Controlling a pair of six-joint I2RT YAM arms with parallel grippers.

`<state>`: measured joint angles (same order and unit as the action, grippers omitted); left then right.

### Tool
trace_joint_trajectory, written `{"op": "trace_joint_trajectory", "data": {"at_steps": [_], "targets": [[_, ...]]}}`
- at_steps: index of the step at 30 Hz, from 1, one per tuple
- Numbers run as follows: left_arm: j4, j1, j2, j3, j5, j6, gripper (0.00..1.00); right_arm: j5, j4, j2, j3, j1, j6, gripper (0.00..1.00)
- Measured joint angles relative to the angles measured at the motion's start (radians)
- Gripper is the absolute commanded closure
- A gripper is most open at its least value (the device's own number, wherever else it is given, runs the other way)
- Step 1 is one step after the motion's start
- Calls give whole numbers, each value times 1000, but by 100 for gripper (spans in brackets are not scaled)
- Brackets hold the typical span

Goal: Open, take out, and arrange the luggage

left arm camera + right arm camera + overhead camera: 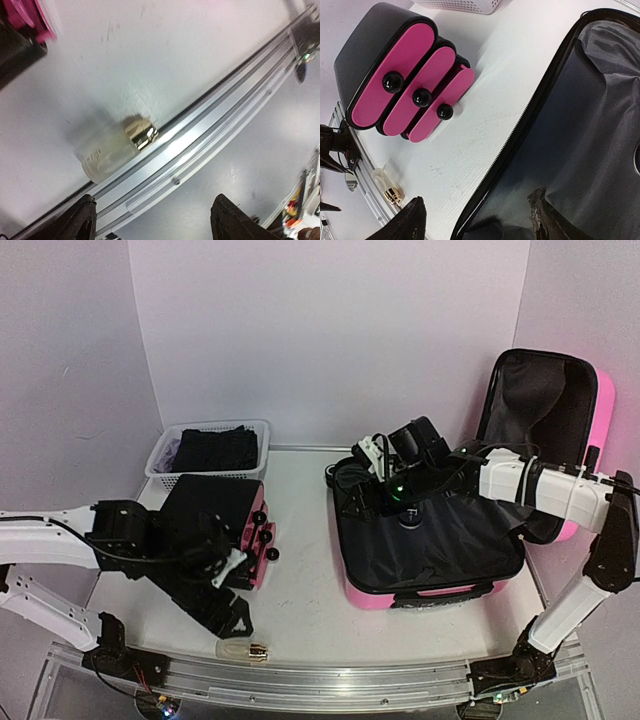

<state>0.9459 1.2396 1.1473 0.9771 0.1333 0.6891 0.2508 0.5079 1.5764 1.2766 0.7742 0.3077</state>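
Here: one luggage (460, 540), three pink-ended cases (432, 70), one bottle (240, 649).

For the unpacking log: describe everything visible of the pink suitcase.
The pink suitcase is a glossy hard shell with black zipper trim and wrinkled black fabric lining. It lies open on the right of the table: base flat, lid standing upright at its right side. The right gripper hangs open over its left zipper edge.

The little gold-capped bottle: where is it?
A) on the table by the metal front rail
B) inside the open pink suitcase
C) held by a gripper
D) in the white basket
A: the bottle lies on its side on the white table beside the front rail, nothing gripping it.
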Motion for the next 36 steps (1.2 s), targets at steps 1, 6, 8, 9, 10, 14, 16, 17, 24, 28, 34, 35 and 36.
{"op": "trace_joint_trajectory", "data": {"at_steps": [1,6,8,9,10,14,16,17,24,28,34,35,36], "targets": [[10,36,26,-12,-6,-5,21,0,1,0,0,1,-6,29],[24,142,229,-14,-93,-93,22,1,9,-3,0,2,-27,29],[24,165,290,-14,-129,-148,25,0,10,-18,-6,2,-30,30],[24,172,311,-14,-143,-169,26,0,10,-33,-13,2,-31,30],[24,180,334,-14,-164,-196,28,0,9,-53,-24,2,-31,30],[25,193,398,5,-217,-285,34,0,5,-137,-60,1,-31,31],[22,196,433,34,-226,-323,35,1,-3,-172,-76,1,-30,32],[19,198,452,48,-227,-338,35,1,-6,-184,-81,1,-29,32],[1,202,583,81,-186,-402,41,4,-19,-209,-102,1,-23,32],[8,205,607,85,-171,-430,53,3,-19,-215,-115,1,-22,33],[30,201,613,106,-238,-426,70,4,-20,-216,-121,1,-18,33],[32,199,614,107,-240,-420,73,4,-20,-216,-121,1,-18,33],[32,200,614,107,-242,-419,76,4,-20,-216,-121,1,-16,33]]}}
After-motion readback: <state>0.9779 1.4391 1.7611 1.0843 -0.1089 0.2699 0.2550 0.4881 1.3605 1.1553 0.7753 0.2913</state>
